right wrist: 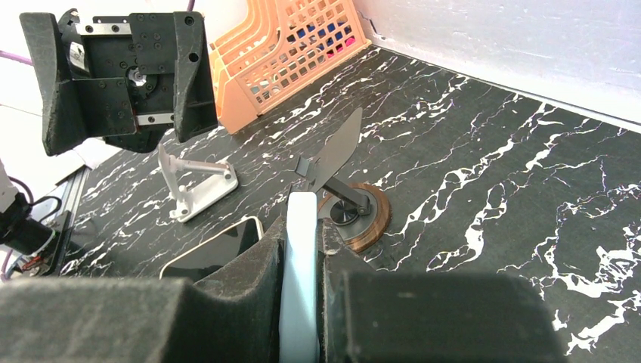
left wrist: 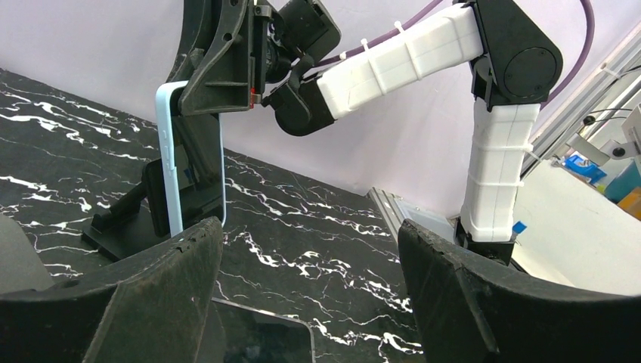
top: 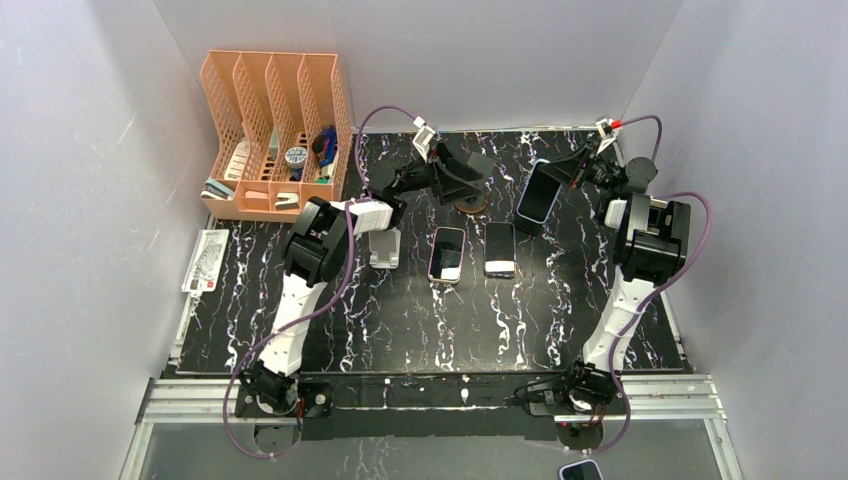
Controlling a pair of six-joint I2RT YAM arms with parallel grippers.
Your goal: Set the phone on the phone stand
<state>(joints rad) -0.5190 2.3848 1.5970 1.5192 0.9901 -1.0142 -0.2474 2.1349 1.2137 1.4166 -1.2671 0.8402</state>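
Observation:
A light-blue phone (top: 538, 192) hangs upright over the back right of the table, and my right gripper (top: 566, 172) is shut on its top edge. In the right wrist view the phone's edge (right wrist: 302, 257) sits pinched between the fingers of the right gripper (right wrist: 302, 227). Just beyond it stands the phone stand (right wrist: 349, 210), a round wooden base carrying a tilted dark plate. My left gripper (top: 458, 172) hovers over that stand (top: 470, 206), open and empty. In the left wrist view its jaws (left wrist: 310, 234) stand wide apart, facing the held phone (left wrist: 169, 159).
Two more phones (top: 447, 253) (top: 500, 248) lie flat mid-table. A silver stand (top: 385, 248) stands to their left. An orange file organizer (top: 275, 130) fills the back left corner. A black stand-like thing (left wrist: 121, 223) sits behind the held phone. White walls enclose the table.

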